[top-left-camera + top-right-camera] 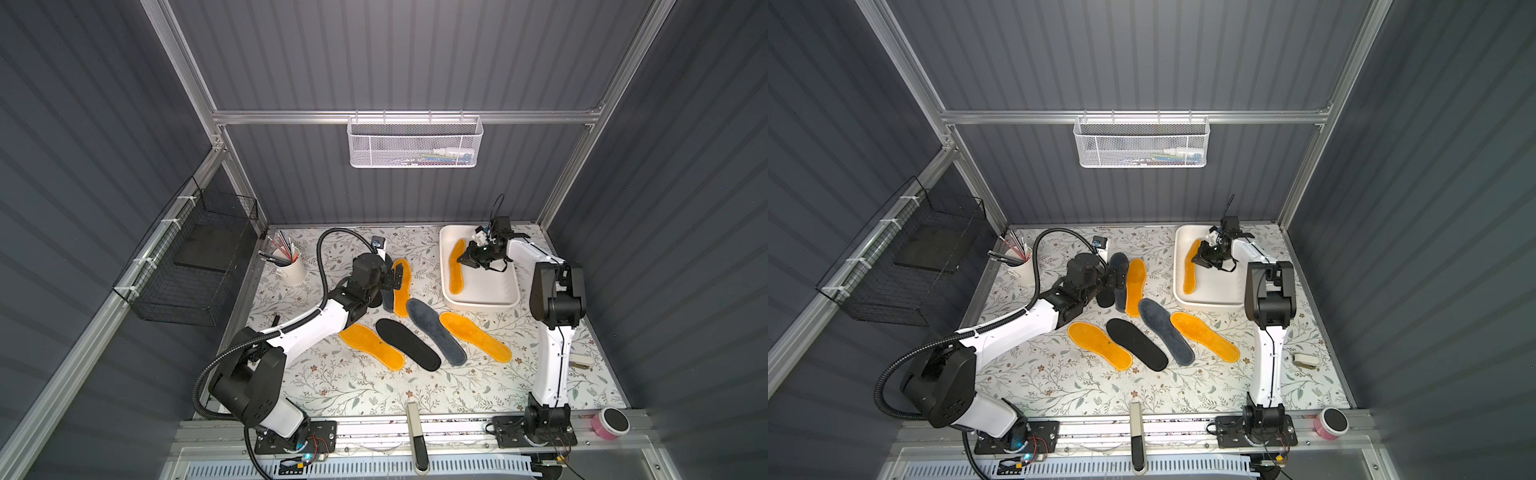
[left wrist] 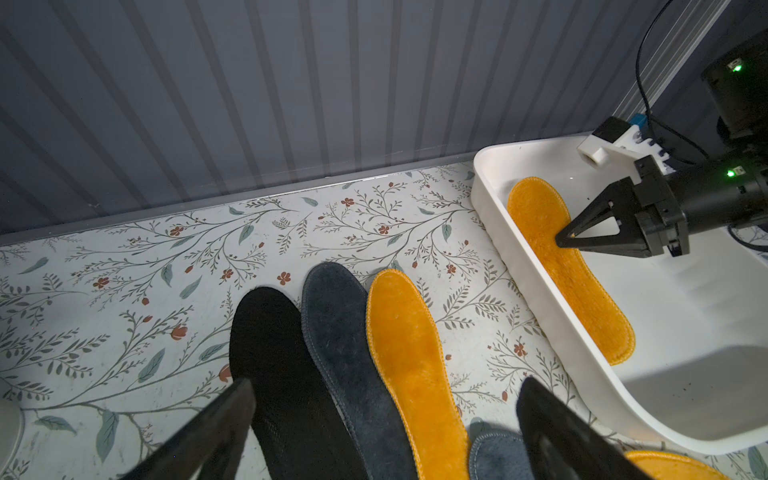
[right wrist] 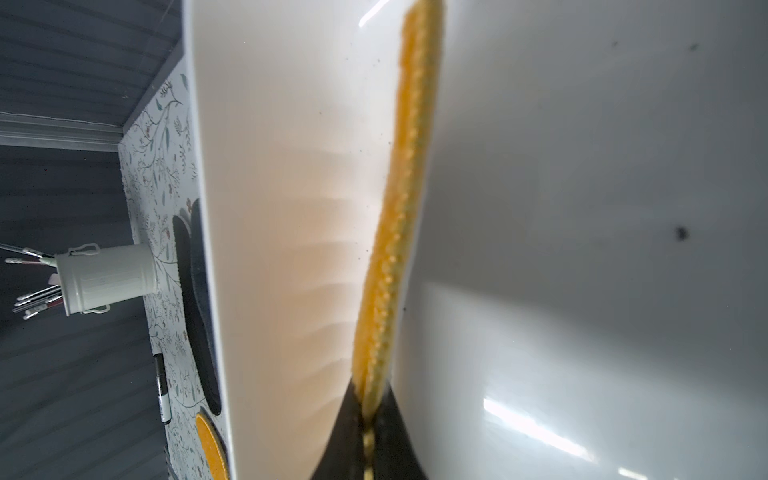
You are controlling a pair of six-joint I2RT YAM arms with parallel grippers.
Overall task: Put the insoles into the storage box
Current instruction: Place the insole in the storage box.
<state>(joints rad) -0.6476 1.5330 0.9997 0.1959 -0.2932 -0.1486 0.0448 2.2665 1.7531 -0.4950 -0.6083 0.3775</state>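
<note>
The white storage box point(image 1: 478, 305) stands at the back right. One orange insole point(image 1: 456, 274) lies along its left wall, and my right gripper point(image 1: 462, 261) is shut on that insole's edge point(image 3: 399, 187). My left gripper point(image 2: 386, 386) hangs open over three insoles lying side by side: black point(image 2: 282, 353), dark grey point(image 2: 345, 332) and orange point(image 2: 411, 353). It holds nothing. Nearer the front, an orange point(image 1: 372, 347), a black point(image 1: 407, 344), a dark grey point(image 1: 436, 332) and another orange insole point(image 1: 476, 336) lie on the floral table.
A white cup of pens point(image 1: 291, 268) stands at the back left. A white mesh basket point(image 1: 415, 143) hangs on the back wall and a black wire basket point(image 1: 187, 270) on the left wall. A pink roll point(image 1: 611, 422) sits at the front right corner.
</note>
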